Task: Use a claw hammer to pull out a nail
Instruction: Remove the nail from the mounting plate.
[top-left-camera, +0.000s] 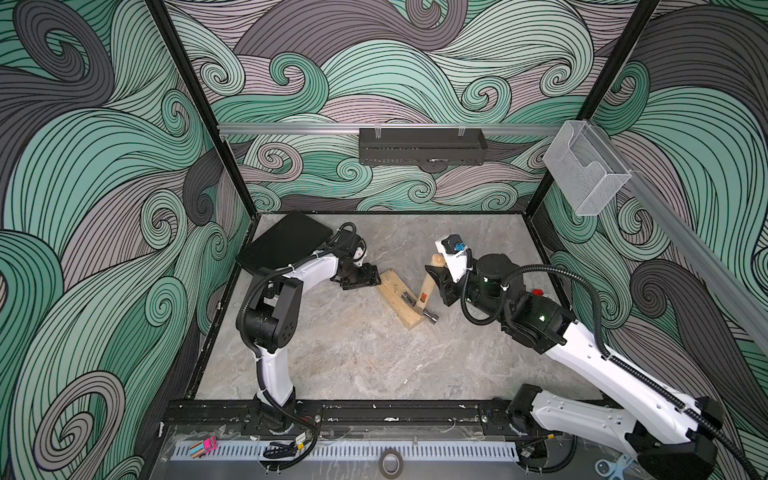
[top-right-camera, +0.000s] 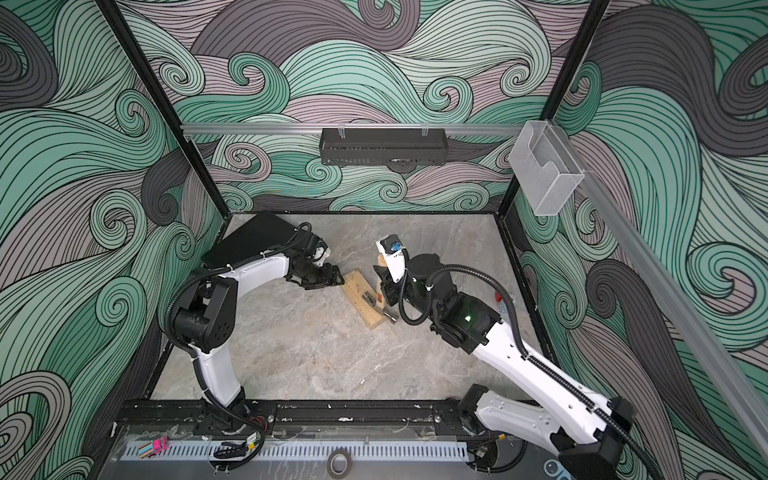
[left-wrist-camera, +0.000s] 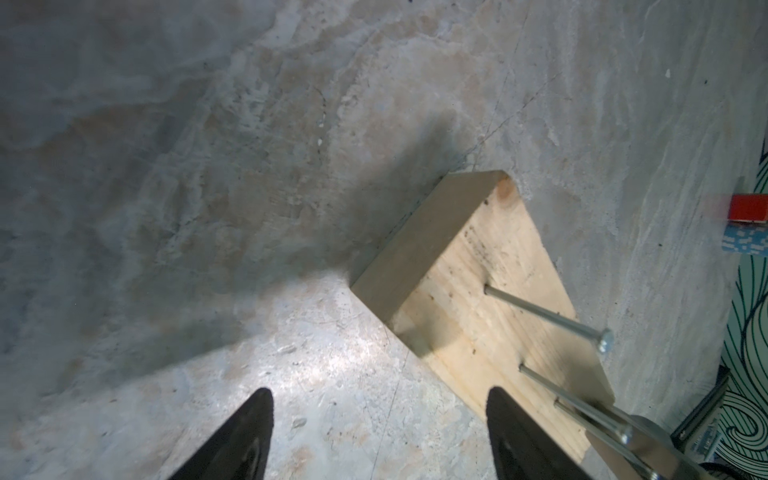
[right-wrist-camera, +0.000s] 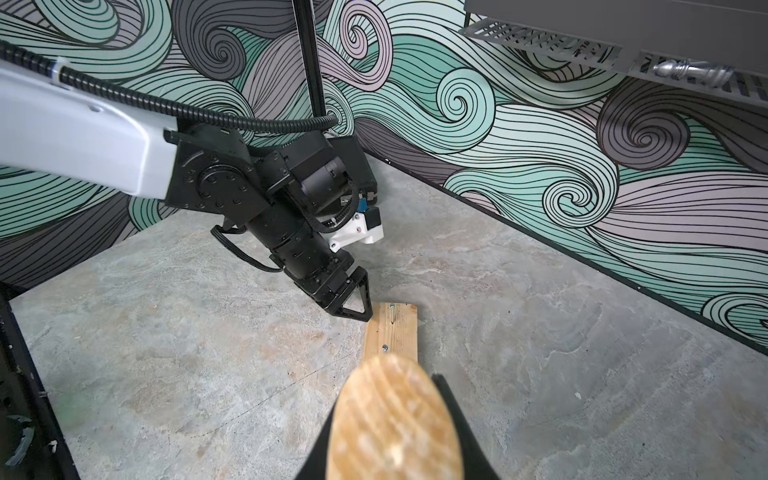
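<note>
The claw hammer (top-left-camera: 423, 297), with a long pale wooden handle, an orange-and-black label and a grey steel head, stands head-down near the middle of the grey marbled tabletop (top-left-camera: 374, 365), a little toward its right edge. Its curved claw reaches onto the top of a pale rectangular wooden plank (top-left-camera: 399, 305). The striking face hangs just off the plank's right side, and the handle rises tilted toward the far edge.

In the left wrist view the claw sits at the head of a long steel nail (left-wrist-camera: 582, 405) leaning out of the plank. A second long steel nail (left-wrist-camera: 544, 316) stands free beside it, nearer the plank's far end.

The right gripper (top-left-camera: 434, 275) is clamped on the upper handle. Its black fingers (right-wrist-camera: 453, 411) press either side of the wood, and the butt end shows between them.

The left gripper (left-wrist-camera: 379, 392) hangs at the plank's far end with its fingers (left-wrist-camera: 523, 440) spread apart and nothing between them. One tip is at the plank's corner; whether it touches cannot be told.

A flat black pad (top-left-camera: 286, 243) leans in the far-left corner, and a small red object (top-left-camera: 538, 292) lies by the right edge. On the back wall hangs a black perforated metal tray (top-left-camera: 422, 145). On the right wall is a silvery-white mesh holder (top-left-camera: 582, 178).
</note>
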